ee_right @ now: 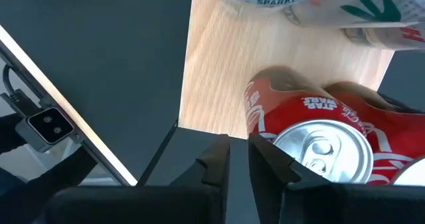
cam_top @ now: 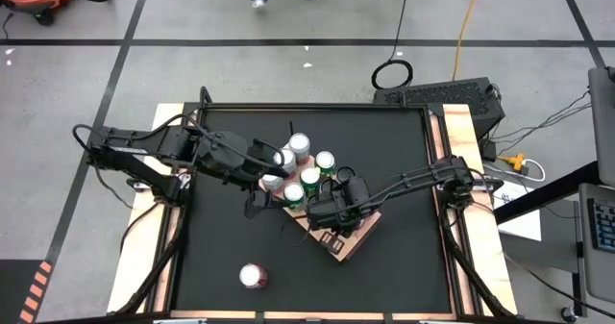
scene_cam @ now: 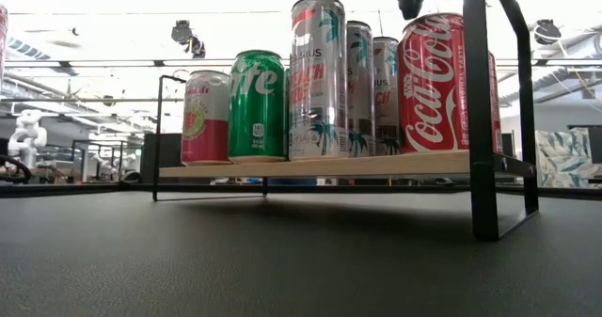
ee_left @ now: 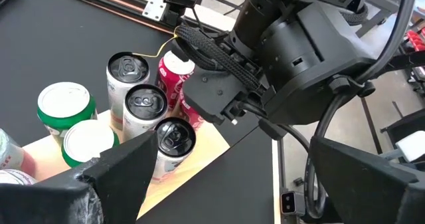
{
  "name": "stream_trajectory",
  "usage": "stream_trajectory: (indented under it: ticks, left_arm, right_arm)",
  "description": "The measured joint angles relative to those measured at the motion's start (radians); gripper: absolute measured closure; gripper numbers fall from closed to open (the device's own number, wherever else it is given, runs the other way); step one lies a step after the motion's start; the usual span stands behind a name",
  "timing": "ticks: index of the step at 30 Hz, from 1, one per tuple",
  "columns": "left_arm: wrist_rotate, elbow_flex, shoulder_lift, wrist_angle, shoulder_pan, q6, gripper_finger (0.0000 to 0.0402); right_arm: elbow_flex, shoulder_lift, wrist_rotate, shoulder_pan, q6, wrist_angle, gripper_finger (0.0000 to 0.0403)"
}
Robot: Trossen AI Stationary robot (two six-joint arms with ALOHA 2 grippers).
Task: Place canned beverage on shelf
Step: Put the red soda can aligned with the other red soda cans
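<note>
Black tabletop w/ shelf [cam_top: 357,236] mid-table holding several cans; lone can [cam_top: 253,276] sits well apart near front edge, likely rigid, slick, light, best grabbed mid-body; left gripper [ee_left: 232,184] wide open, right gripper [ee_right: 239,159] pinched shut, empty, over shelf.

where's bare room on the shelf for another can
The flat light-tan wood-grain shelf shows bare board beside the red cola can, toward its edge. The far end is crowded with the cluster of standing cans; both arms hang over it.
</note>
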Motion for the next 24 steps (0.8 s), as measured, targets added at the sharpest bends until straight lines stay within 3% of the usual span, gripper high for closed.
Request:
stream_trajectory:
  ticks: [24]
  left_arm:
    - [0.000, 0.000, 0.000, 0.000, 0.000, 0.002, 0.0006]
  right_arm:
    - [-0.001, 0.001, 0.001, -0.001, 0.038, -0.021, 0.0370]
